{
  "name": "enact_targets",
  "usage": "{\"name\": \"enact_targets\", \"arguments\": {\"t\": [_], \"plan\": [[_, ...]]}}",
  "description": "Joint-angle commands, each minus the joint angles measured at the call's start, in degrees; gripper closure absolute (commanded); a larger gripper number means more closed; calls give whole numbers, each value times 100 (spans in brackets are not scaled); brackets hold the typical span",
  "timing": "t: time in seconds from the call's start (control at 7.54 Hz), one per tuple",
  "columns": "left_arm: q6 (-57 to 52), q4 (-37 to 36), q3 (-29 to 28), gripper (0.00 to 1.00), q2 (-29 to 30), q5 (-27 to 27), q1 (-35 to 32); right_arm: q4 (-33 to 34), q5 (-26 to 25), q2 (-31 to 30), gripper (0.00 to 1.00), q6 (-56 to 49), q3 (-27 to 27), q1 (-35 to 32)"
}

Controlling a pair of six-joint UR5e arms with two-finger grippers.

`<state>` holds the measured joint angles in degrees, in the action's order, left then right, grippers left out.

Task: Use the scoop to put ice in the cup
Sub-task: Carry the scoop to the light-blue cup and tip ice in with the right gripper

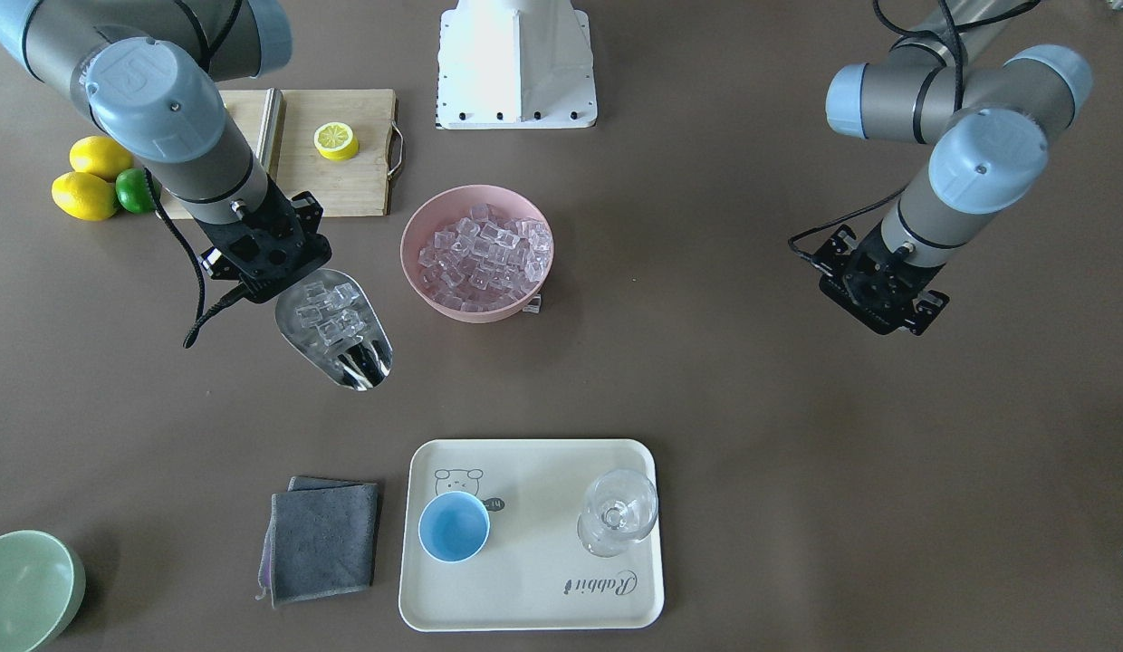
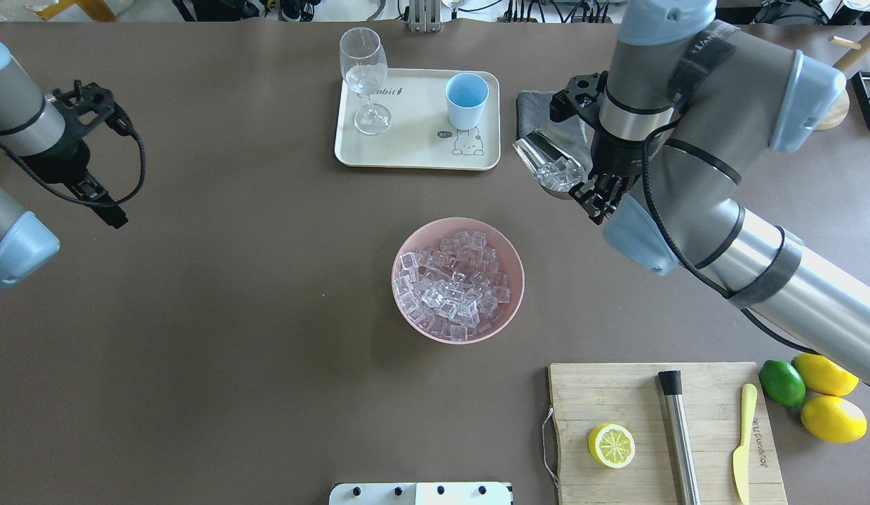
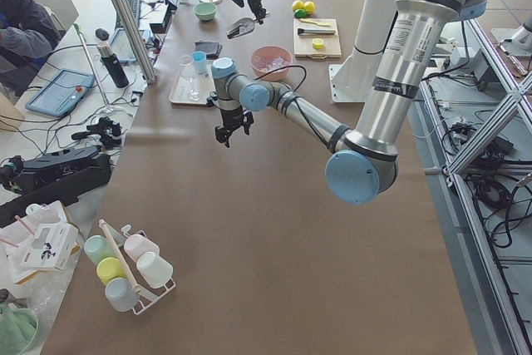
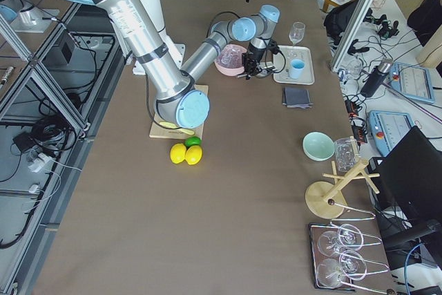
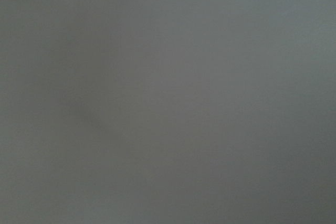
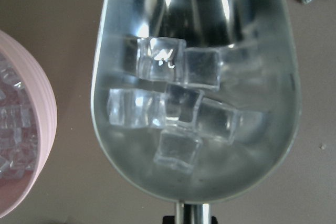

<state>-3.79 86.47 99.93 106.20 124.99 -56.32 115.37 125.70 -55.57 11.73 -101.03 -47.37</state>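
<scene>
Though the right tool (image 2: 598,200) hides its handle — scoop (image 1: 337,337) holds ice (image 6: 176,109).

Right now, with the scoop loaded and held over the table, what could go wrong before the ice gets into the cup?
The scoop looks wider than the cup, so cubes may miss onto the tray. The ice lies loose; tilting early could spill it, and one cube already sits beside the pink bowl. The wine glass nearby could get knocked.
</scene>
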Motion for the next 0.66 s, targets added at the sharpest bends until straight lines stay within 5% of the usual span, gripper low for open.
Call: {"name": "enact_targets", "arguments": {"t": [0.0, 0.53], "plan": [[-16, -146, 35, 2, -660, 894, -905, 723, 217, 1001, 100, -83, 1099, -210], [-934, -306, 450, 2, -1820, 975, -2300, 1373, 244, 2092, 100, -768, 2348, -553]]}}
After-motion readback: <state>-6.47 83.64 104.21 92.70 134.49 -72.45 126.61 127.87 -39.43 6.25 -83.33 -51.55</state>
